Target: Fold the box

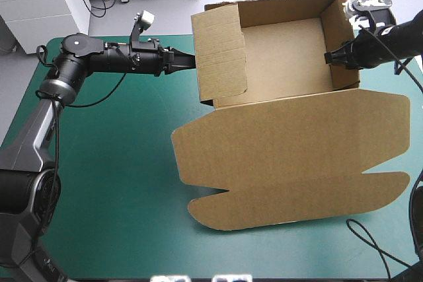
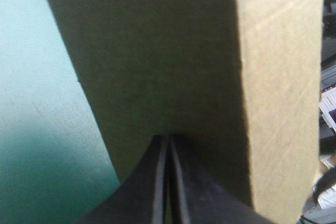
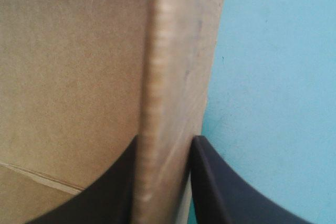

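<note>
The brown box [image 1: 284,44] is held up above the back of the table as an open tray with its walls up. Its lid [image 1: 291,156] extends toward the front edge. My left gripper [image 1: 192,61] is shut, its tip against the outside of the left wall. In the left wrist view the fingers [image 2: 181,182] meet in one arch facing the broad wall [image 2: 173,61]. My right gripper [image 1: 328,56] is shut on the box's right wall. The right wrist view shows the wall's top edge [image 3: 157,77] between the two fingers [image 3: 215,182], the tray's inside to one side.
Bare teal-green cover [image 1: 112,163] stretches left of the box and along the front left. The lid's rounded flaps [image 1: 218,212] reach close to the front edge. The box's far wall [image 1: 277,4] is toward the table's far edge.
</note>
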